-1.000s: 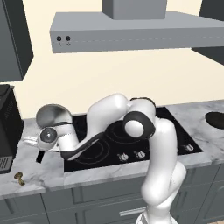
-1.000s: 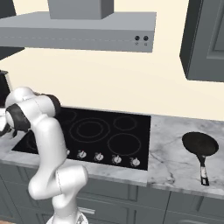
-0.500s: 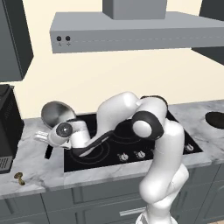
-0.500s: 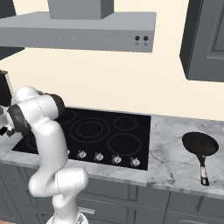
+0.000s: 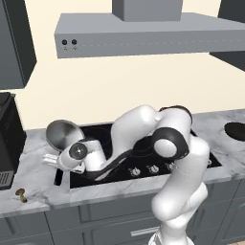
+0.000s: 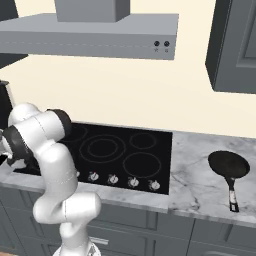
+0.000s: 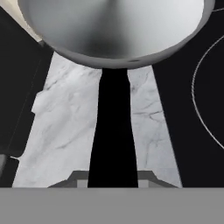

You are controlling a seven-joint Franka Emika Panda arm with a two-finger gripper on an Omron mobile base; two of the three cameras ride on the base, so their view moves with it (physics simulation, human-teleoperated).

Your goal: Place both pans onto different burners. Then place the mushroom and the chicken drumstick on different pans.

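- At the left end of the black glass cooktop (image 6: 125, 150), on the marble desk (image 6: 195, 170): gripper (image 7: 113, 181) clenched on the black stick handle (image 7: 113, 131) of the silver-grey pan (image 5: 63, 134).
- Seen from the left base camera: silver pan lifted and tipped, bowl facing outward, straddling the cooktop's left edge, with bare marble beneath.
- From the hand camera: handle running straight up from between the fingertips to the pan's grey underside, marble strip below, cooktop edge and one burner ring (image 7: 201, 100) to the right.
- To the left of the silver pan: dark appliance (image 5: 9, 139) against the wall, leaving only a narrow strip of desk.
- Near the desk's front left edge: tiny tan mushroom (image 5: 20, 194), well apart from the pan.
- Right of the cooktop: dark pan (image 6: 229, 165) flat on the marble, handle pointing to the front edge, open desk around it.
- Across the cooktop: burners (image 6: 102, 147) all bare, row of silver knobs (image 6: 122, 180) along the front edge.
- Overhead: range hood (image 6: 95, 35) well above the cooktop, two small round buttons on its face.
- No readable writing or brand marks anywhere.
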